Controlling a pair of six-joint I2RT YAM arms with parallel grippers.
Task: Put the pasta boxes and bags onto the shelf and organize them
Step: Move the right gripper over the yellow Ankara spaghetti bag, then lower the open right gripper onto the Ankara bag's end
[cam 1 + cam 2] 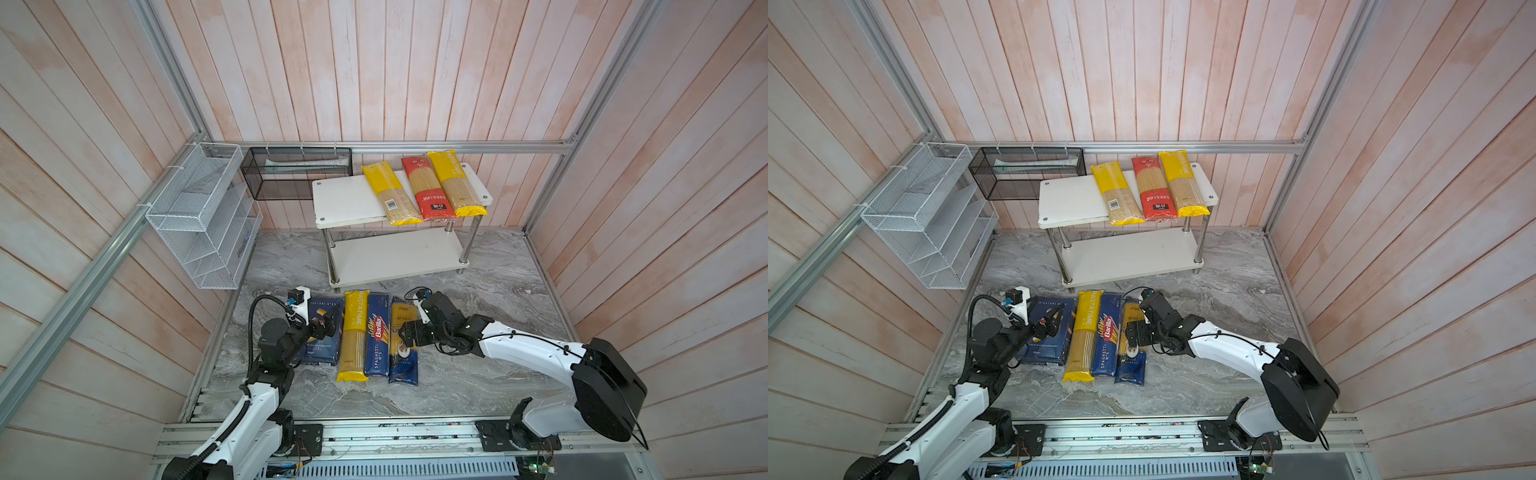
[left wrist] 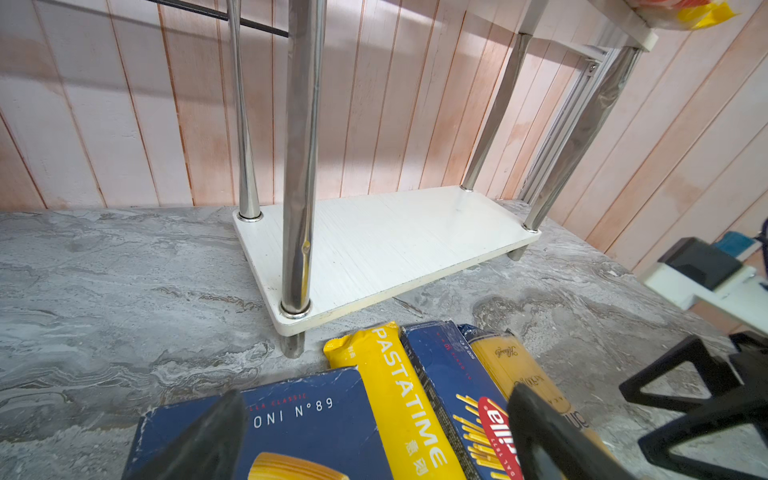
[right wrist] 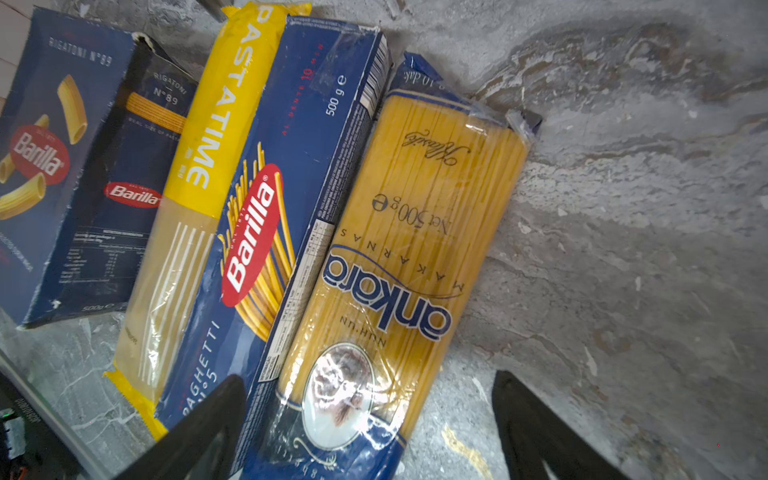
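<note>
Right gripper (image 3: 368, 378): jaws wide, straddling blue end of ankara bag (image 3: 407, 232), gripping nothing; contact hard to judge. Left gripper (image 2: 376, 395): jaws apart, empty, over wide Barilla box (image 2: 291, 424). Lower centre of both top views, 4 packs in a row: that box, PASTATIME bag (image 1: 353, 332), Spaghetti box (image 1: 377, 332), ankara bag. Shelf (image 1: 353, 199) upper centre; top board's right end holds 3 bags: barcoded yellow bag (image 1: 390, 195), red bag (image 1: 426, 187), yellow bag (image 1: 455, 183)

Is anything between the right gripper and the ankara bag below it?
Nothing visible. The right gripper is open over the ankara bag, but one finger hangs above the Spaghetti box lying close beside the bag.
</note>
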